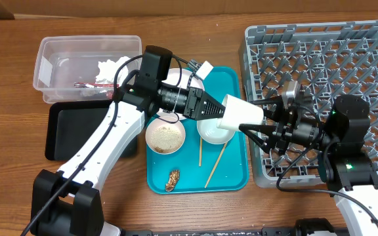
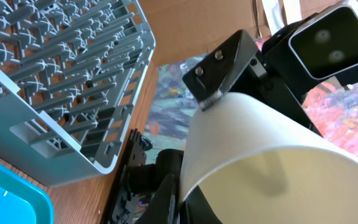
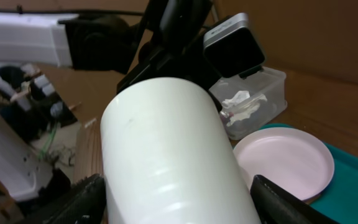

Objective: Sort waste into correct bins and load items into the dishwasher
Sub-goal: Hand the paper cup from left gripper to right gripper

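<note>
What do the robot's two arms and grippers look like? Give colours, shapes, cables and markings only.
Both the left arm and right arm have smooth white links joined by chunky black cylindrical joints. Thin black cables run along them. The right arm shows small green lights. The left gripper and right gripper are black with tapered fingers.

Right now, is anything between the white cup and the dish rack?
Only the right hand: it sits open around the white cup, which the left hand grips over the teal tray's right edge, with the dish rack just beyond. Nothing else visible is in the way.
</note>
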{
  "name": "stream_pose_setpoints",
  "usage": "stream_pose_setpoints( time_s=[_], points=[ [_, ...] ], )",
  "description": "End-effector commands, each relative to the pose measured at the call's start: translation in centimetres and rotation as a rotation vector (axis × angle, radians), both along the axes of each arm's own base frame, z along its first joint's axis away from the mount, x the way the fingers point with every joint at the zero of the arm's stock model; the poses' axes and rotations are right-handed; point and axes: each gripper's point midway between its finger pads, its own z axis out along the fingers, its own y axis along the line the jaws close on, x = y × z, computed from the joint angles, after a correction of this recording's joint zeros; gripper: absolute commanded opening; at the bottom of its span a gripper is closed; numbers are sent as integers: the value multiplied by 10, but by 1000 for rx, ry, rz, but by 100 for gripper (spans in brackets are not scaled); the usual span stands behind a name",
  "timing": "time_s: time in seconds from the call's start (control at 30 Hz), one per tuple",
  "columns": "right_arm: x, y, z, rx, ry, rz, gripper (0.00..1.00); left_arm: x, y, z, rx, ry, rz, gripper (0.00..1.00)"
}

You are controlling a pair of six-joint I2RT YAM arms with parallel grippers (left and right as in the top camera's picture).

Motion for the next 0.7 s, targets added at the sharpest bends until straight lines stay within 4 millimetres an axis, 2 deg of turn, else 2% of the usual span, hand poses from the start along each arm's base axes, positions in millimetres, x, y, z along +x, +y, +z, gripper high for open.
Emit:
stream_pose_setpoints(
  time_s=[0.0, 0.2, 0.47, 0.67],
  points=[
    [-4, 2, 11, 10, -24, 29, 72, 2, -3, 2, -3, -33, -3, 4],
    [-5, 2, 8, 10, -6, 29, 72, 2, -3, 2, -3, -33, -3, 4],
    [-13, 4, 6, 24, 33, 69, 82, 2, -3, 2, -3, -34, -3, 4],
    [-15, 5, 7, 27, 31, 79, 81, 2, -3, 2, -3, -34, -3, 4]
  ],
)
